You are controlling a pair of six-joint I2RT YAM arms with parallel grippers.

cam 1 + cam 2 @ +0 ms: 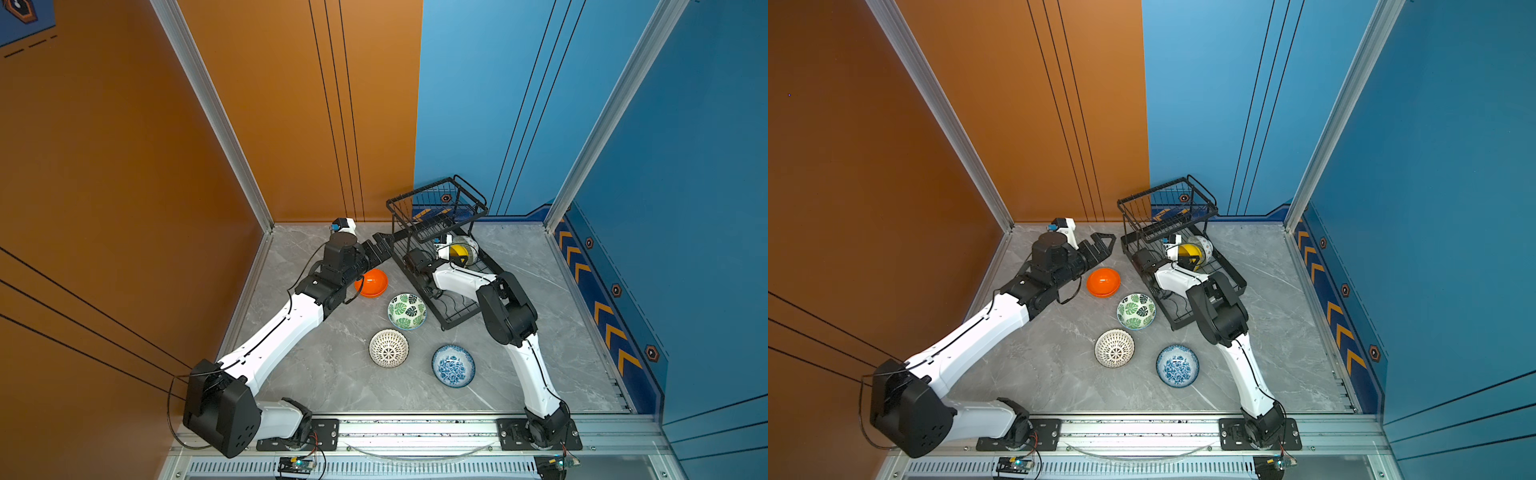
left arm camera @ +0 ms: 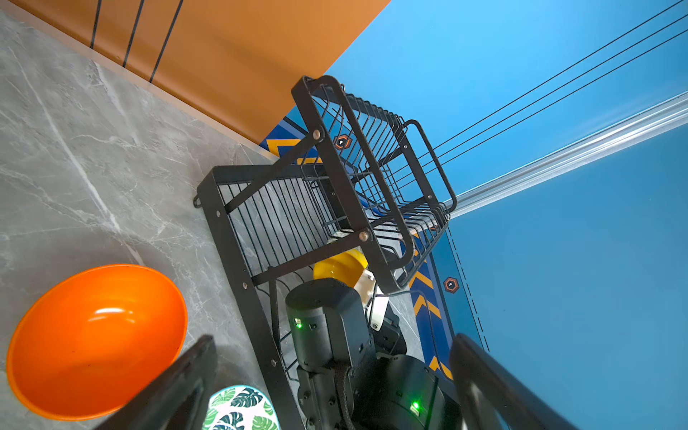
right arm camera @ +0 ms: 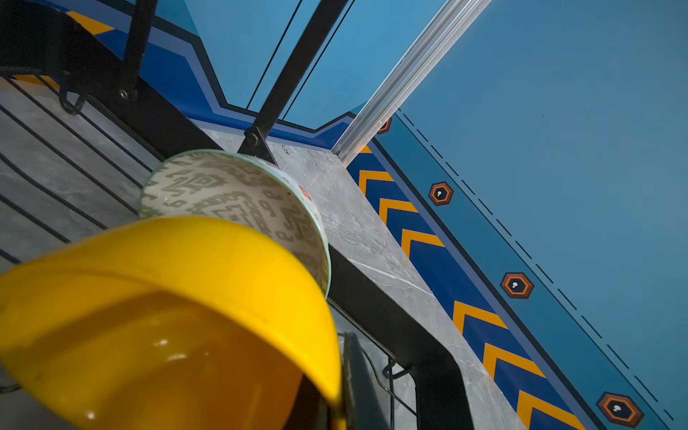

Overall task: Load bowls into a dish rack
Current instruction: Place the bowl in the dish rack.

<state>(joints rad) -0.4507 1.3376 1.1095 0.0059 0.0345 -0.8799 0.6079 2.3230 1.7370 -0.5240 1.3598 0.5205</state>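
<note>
Loading: yellow bowl (image 1: 458, 252) is going into the rack (image 1: 453, 320), under the raised basket tier; I judge it is not yet let go.
Right gripper (image 1: 460, 255): clamped on the yellow bowl's rim, one finger (image 3: 355, 372) showing beside the wall in the right wrist view.
Left gripper (image 1: 1102, 243): fingers spread wide and holding nothing, beside the rack's 9 o'clock edge, just past the orange bowl (image 1: 371, 282).
Rack: at 12 to 1 o'clock on the table (image 1: 540, 332).
Done: grey-green bowl (image 3: 231, 197) stands on edge in the rack, just at 1 o'clock of the yellow one; whether the two touch I cannot tell.
To do: four bowls on the table. Orange at 10 o'clock, leaf bowl (image 1: 407, 311) near the middle and close beside the rack, lattice bowl (image 1: 388, 348) at 8 o'clock, blue bowl (image 1: 453, 365) at 5 to 6 o'clock.
Progress: roughly a third, as a judgement.
Writing: none readable. The wall trim (image 3: 439, 238) carries only orange chevrons and hexagon emblems; no brand shows on bowls or rack.
</note>
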